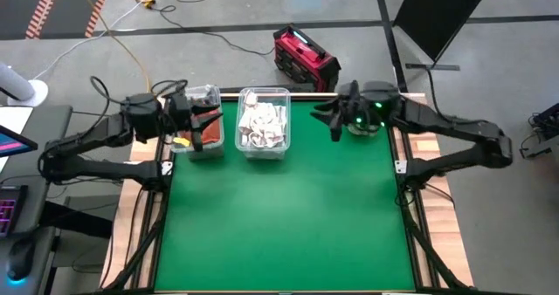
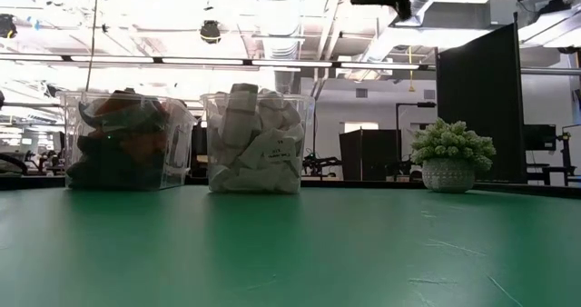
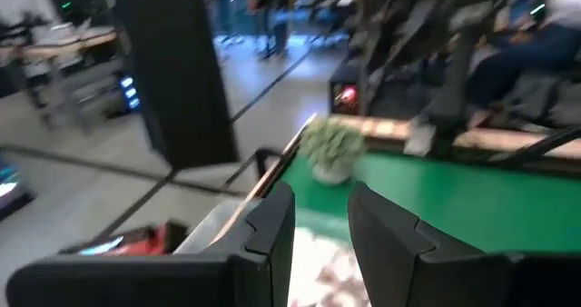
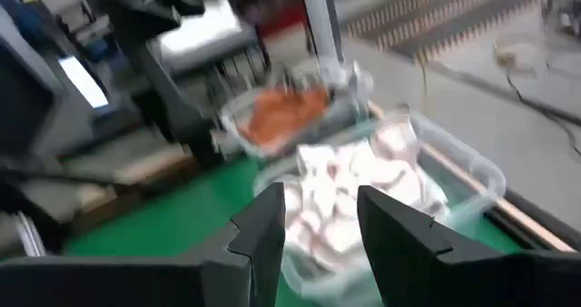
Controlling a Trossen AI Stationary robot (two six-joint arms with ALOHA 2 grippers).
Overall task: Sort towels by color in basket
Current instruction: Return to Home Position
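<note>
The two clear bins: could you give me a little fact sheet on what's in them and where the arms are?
Left bin: orange and dark towels
Right bin: white and pale towels
Left gripper: at the left bin, mostly closed, empty
Right gripper: raised, to the right of the right bin, open, empty

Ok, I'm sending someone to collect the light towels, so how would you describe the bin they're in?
On the green table, two clear bins stand side by side between the two arms. Take the bin nearer the small potted plant. It is packed with white and pale towels, whereas its neighbour holds orange and dark ones.
</note>
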